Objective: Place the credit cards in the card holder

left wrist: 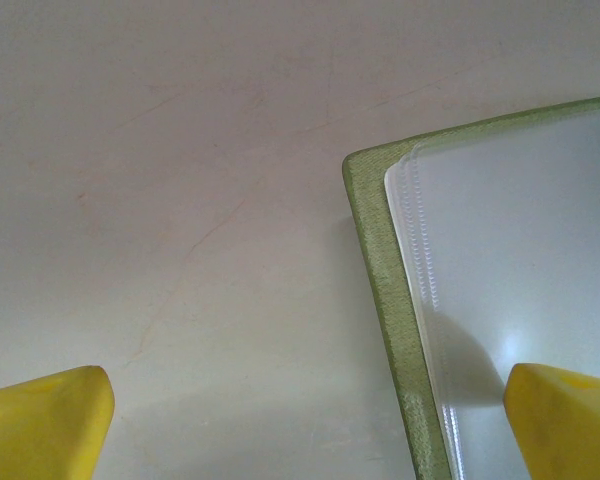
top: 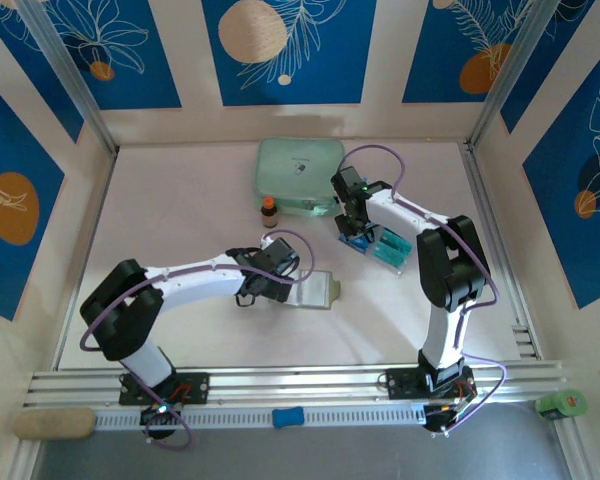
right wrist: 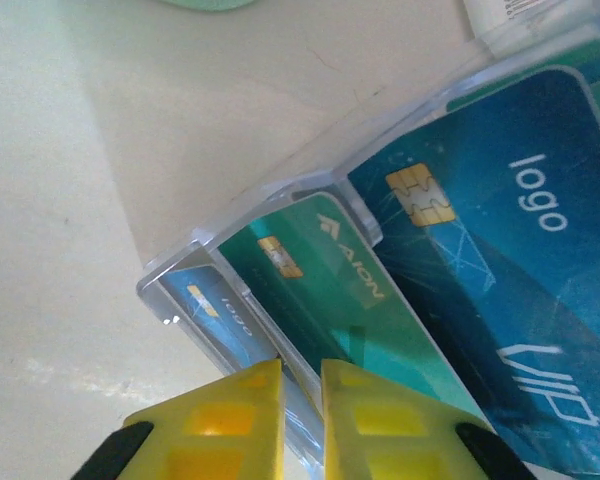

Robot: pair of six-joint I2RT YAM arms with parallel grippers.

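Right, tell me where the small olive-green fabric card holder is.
The card holder lies open at the table's centre, just right of the left gripper in the top view.

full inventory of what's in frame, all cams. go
cards: at least 4 seen; dark blue, teal, lighter blue, another green behind the dark blue; standing in the rack, right of centre
rack: 1, clear plastic, under the right gripper
card holder: 1, olive with clear pockets, open flat, centre front
zip case: 1, mint green, back centre
bottle: 1, brownish, upright just in front of the zip case
green object: 1, front right, past the rail
beige pad: 1, front left corner
table: 1, white
left gripper: yellow fingers, open, straddling the card holder's edge
right gripper: yellow fingers, nearly together at the rack; grip unclear
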